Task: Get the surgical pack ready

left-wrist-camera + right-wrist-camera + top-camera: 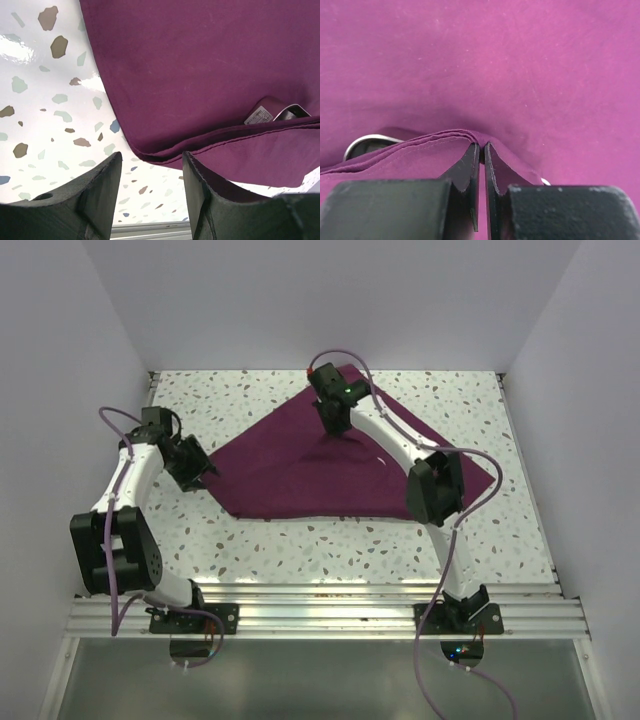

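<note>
The surgical pack (300,465) is a deep purple cloth lying folded over into a rough triangle on the speckled table (300,545). My right gripper (337,430) stands over its middle, near the far edge. In the right wrist view that gripper (481,148) is shut on a raised, layered hem of the cloth (485,75). My left gripper (208,472) sits at the cloth's left corner. Its jaws (151,167) are open, and the folded corner (200,90) lies just beyond the fingertips, apart from them.
A shiny metal item with a printed label (272,112) peeks from between the cloth layers; a curved metal rim (365,142) shows under the fold. White walls close in the table on three sides. An aluminium rail (320,605) runs along the near edge.
</note>
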{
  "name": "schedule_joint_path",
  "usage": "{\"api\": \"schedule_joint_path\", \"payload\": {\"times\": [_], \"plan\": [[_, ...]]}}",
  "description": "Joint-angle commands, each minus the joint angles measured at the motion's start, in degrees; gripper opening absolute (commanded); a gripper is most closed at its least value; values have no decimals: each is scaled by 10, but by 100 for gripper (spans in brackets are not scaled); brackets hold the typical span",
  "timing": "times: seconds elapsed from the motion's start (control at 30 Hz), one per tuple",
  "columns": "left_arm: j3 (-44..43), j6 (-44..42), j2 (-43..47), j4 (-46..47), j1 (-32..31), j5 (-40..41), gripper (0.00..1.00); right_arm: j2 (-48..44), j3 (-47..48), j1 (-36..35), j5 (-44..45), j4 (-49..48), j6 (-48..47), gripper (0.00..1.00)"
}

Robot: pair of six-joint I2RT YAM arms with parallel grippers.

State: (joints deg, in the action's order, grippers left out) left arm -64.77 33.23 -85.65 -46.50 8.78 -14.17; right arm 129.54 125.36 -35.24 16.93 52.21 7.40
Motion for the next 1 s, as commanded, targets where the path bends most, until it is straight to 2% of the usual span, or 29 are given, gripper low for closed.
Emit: {"api": "schedule_joint_path", "payload": {"times": [0.0, 0.97], "plan": [[-5, -15, -10, 26, 12, -5, 56, 20, 33, 8, -8, -7, -11, 0], [-64, -39, -91, 39, 48, 7, 58, 139, 37, 26, -37, -21, -20, 0]]}}
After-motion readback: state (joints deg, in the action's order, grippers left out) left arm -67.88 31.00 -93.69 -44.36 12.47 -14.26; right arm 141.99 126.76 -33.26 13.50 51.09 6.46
